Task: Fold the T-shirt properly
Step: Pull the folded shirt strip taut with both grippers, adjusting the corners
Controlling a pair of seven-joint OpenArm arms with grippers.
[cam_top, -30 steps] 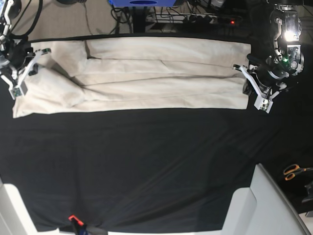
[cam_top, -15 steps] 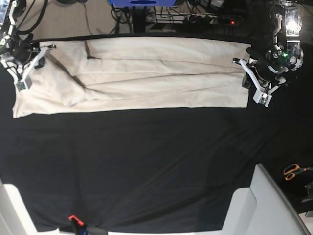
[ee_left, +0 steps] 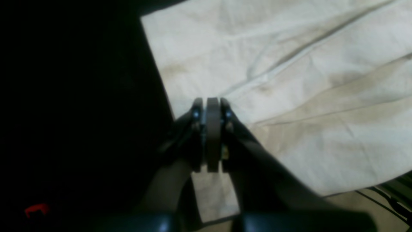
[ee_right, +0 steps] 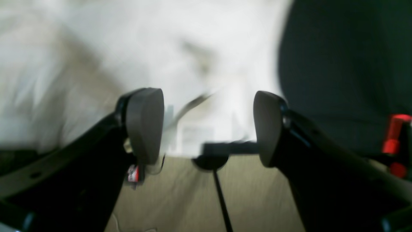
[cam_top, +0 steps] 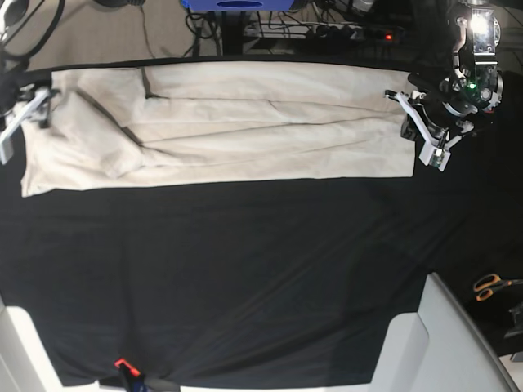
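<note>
1. T-shirt: cream, wrinkled, folded into a long band. I see it across the upper part of the base frame, flat on the table, which has a black cover. One end bulges at upper left; the other ends square at upper right.

2. Left gripper: upper right of the base frame, at the shirt's square end. In its wrist view I see the fingers pressed together around a thin pad, over the cloth's edge. I cannot tell whether any cloth is pinched.

3. Right gripper: far upper left of the base frame, at the shirt's bulging end. Its wrist view is blurred, but I see the fingers spread wide with nothing between them, the shirt behind.

4. Scissors: orange handles, right edge of the base frame, off the black cover.

5. Pale panels: lower right corner, with another at lower left.

6. Red clip: bottom edge, left of centre.
</note>
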